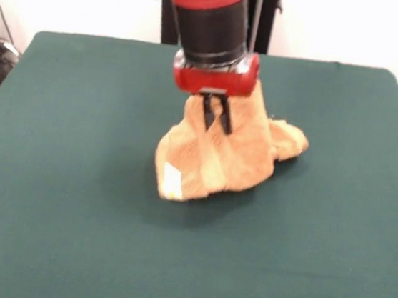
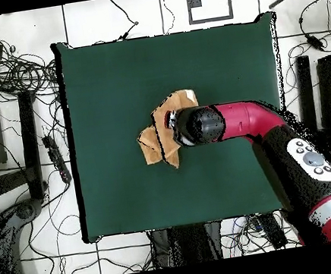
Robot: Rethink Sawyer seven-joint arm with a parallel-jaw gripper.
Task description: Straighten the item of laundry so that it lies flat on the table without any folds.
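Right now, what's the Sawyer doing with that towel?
The arm is over the middle of the table, with its gripper down in the orange-tan towel. The fingers are pinched on a peak of the cloth, so the towel stands up in a tented heap rather than lying flat. One end bunches out to the side, and a small white label shows at the near corner. It is still crumpled and folded.
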